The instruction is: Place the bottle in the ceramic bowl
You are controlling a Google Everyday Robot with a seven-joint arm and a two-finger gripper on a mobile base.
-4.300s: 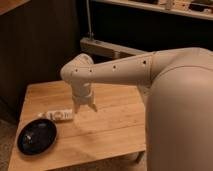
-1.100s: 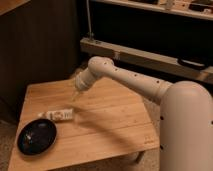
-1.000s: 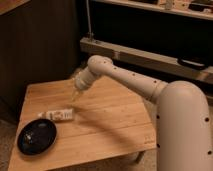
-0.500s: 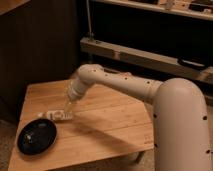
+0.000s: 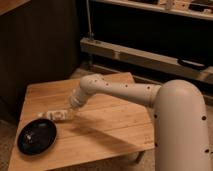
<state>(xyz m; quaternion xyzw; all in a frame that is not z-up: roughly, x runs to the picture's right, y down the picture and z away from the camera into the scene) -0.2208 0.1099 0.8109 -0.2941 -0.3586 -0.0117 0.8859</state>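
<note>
the bottle [image 5: 54,115] lies flat on the counter [image 5: 115,125], just beside the ceramic bowl [image 5: 36,136]. the tool [image 5: 70,110] hangs right at it; its grip cannot be told. probably light, slick plastic: pinch the slim middle.

Table [image 5: 117,125], bottle [image 5: 56,115], bowl [image 5: 36,136], hand [image 5: 71,110] beside bottle

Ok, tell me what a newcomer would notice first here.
The bulky white arm reaching in from the right across the wooden table dominates. Its claw is low at the small white bottle lying near the table's left edge. The glossy black ceramic bowl sits just in front, at the front left corner.
</note>
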